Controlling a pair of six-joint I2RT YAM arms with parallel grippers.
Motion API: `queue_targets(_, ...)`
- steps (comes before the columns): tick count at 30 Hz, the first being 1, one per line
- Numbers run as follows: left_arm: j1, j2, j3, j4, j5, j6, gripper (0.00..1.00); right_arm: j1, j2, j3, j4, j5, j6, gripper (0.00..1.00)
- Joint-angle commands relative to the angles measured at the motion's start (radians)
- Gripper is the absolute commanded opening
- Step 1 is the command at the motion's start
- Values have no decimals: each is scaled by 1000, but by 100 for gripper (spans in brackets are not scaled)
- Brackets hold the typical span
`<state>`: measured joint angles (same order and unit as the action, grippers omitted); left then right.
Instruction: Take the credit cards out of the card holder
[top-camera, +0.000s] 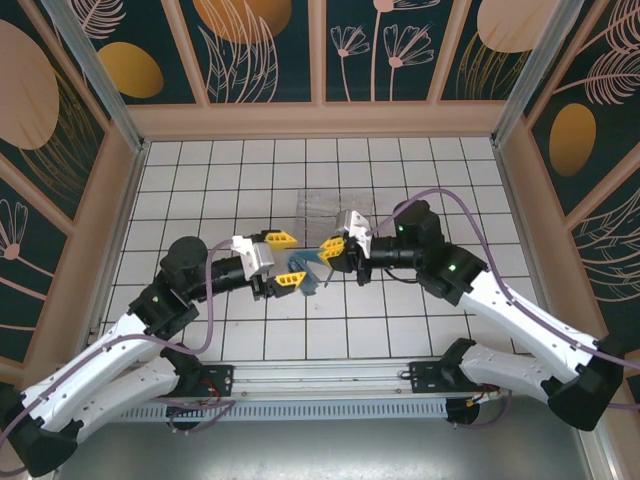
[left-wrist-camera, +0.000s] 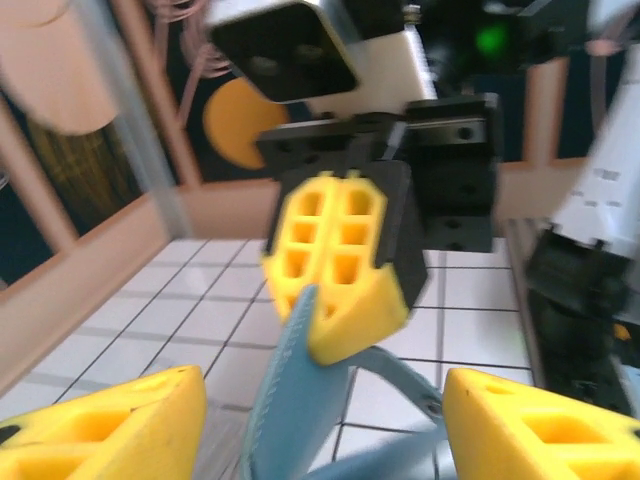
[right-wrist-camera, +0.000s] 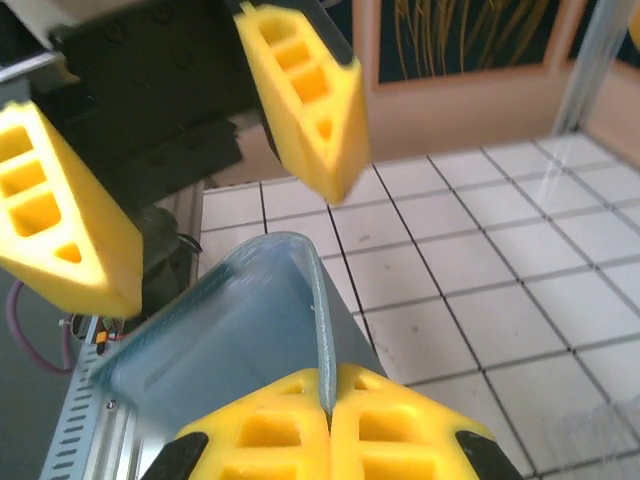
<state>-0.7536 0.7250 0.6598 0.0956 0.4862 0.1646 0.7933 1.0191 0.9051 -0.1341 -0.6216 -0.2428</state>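
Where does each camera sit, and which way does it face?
Top external: above and behind, facing down on the table; left arm and right arm show.
Left wrist: on the left arm, facing the right gripper; own open fingers at bottom.
Right wrist: on the right arm, facing the left gripper; own shut fingers at bottom.
Shared: both wrist views see the card holder.

Teal card holder (left-wrist-camera: 287, 405) pinched by right tool (left-wrist-camera: 338, 335), left tool (left-wrist-camera: 320, 392) fingers spread either side
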Motion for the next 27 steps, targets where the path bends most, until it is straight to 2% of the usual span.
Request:
queue_targets(1, -1, -38, -37, 45, -236, -134, 66, -18, 28, -39, 34, 12, 170, 0)
queue_targets(10, 0, -1, -79, 38, -524, -263, 69, -25, 149, -149, 194, -27, 448, 0)
queue_targets(13, 0, 27, -81, 34, -583, -309, 71, -36, 205, -172, 264, -30, 580, 0)
queue_targets(19, 23, 119, -65, -7, -604, -432, 72, -55, 347, -150, 285, -106, 690, 0)
queue_targets(23, 72, 185, -68, -15, -503, -516, 70, -59, 345, -187, 310, -106, 635, 0)
queue_targets(27, 111, 210, -98, 27, -379, -552, 66, -103, 304, -230, 306, -124, 552, 0)
